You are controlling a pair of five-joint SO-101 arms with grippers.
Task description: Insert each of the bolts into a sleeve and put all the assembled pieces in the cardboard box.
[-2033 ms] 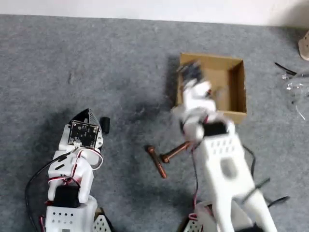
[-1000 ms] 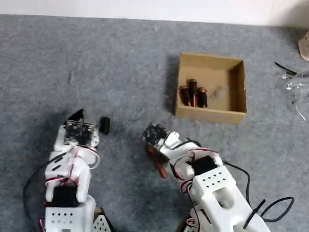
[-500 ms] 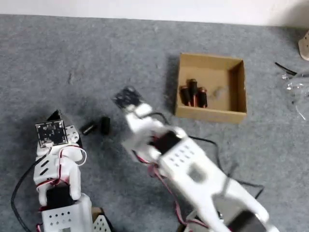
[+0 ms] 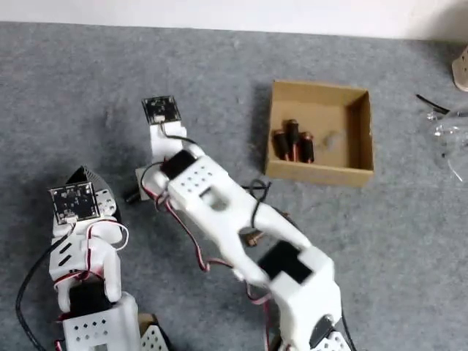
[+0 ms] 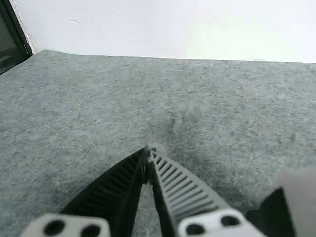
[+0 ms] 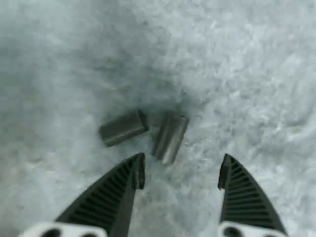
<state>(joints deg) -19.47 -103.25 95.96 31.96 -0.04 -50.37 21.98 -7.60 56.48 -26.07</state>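
Right arm runs from bottom centre of the high view up to centre-left, with its wrist over the grey mat. Right gripper is part open and points down, holding nothing. Just ahead of its tips a dark sleeve lies flat on the mat, nearer one finger than the other. A second sleeve lies just beside it at an angle, ends close; touching or not, cannot tell. Neither sleeve is touched by the jaws.

Left arm sits in the lower left of the high view. Left gripper is closed with its tips together, empty, raised over bare mat.

Box stands upper right of centre with its top open. A few assembled pieces lie side by side inside it near its left wall. A copper bolt is at frame centre on the mat, mostly hidden under the right arm and well apart from the box. A white wall is behind the mat.
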